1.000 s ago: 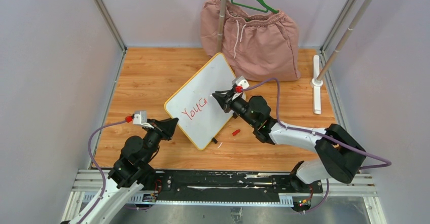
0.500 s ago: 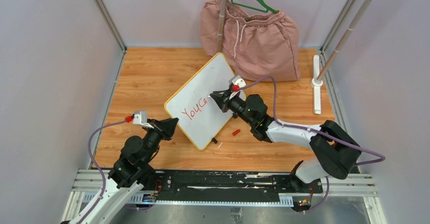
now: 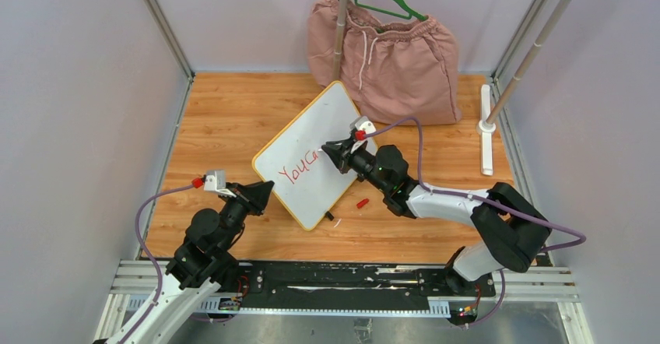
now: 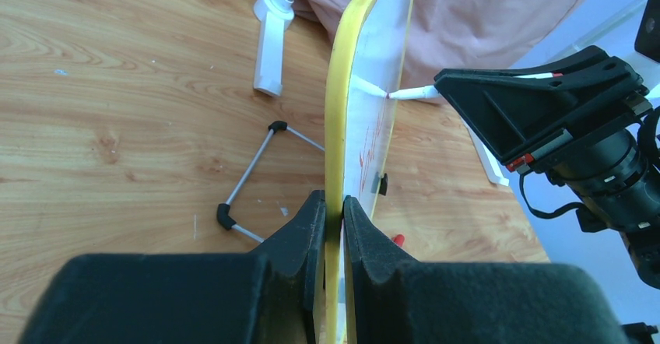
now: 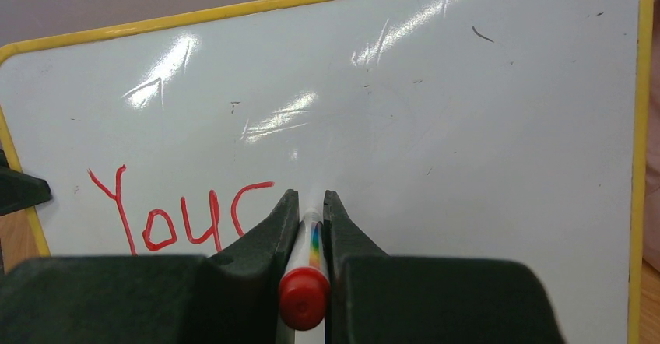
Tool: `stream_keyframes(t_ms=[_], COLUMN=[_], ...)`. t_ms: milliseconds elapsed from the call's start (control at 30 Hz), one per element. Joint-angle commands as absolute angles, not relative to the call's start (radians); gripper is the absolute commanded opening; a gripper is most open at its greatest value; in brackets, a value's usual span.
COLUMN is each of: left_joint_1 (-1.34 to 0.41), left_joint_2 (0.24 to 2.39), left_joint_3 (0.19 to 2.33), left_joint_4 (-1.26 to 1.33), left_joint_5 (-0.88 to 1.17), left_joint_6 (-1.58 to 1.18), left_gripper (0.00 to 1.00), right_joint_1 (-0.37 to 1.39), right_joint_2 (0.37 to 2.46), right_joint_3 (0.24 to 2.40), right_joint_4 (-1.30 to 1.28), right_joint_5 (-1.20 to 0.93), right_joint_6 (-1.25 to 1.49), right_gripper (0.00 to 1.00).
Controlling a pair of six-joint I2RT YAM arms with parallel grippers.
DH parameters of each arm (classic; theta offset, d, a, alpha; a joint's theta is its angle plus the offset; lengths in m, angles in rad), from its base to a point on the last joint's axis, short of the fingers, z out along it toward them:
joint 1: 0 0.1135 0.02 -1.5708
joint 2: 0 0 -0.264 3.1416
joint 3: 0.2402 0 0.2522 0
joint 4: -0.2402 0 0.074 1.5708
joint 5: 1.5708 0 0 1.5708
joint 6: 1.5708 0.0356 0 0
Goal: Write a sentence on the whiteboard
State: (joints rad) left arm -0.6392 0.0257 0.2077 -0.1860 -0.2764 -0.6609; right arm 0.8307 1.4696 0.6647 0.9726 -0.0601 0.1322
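Currently mid-writing: left gripper (image 4: 333, 204) clamped on whiteboard (image 3: 335, 118) edge, holding it upright; pink shorts (image 3: 389, 56) just behind whiteboard. Right gripper (image 5: 311, 200) grasps marker (image 5: 305, 291), tip at whiteboard, right of sentence (image 5: 179, 215) "Youc". Next calls for light, steady strokes rightward.

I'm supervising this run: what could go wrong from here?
The left hand pinches the whiteboard only at its yellow rim, so pen pressure may twist or slip it. The marker, held in the right hand with its tip on the board, may slide back. The red lettering beside it could smear.
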Motion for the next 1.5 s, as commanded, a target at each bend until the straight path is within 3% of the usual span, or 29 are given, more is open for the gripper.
stream_keyframes(t_ms=[0,1467], left_joint_1=[-0.641,-0.642], left_joint_2=[0.019,0.012], left_joint_3=[0.218,0.219], left_joint_4=[-0.211,-0.220], left_joint_5=[-0.314,-0.314], left_joint_6=[-0.622,-0.618], left_gripper=[0.00,0.00], right_joint_1=[0.822,0.784], right_joint_2=[1.471,1.483], right_joint_3=[0.645,0.699], right_joint_4=[1.014,0.958], right_joint_5=[-0.065,-0.043], right_joint_6=[0.154,0.118], right_gripper=[0.00,0.00])
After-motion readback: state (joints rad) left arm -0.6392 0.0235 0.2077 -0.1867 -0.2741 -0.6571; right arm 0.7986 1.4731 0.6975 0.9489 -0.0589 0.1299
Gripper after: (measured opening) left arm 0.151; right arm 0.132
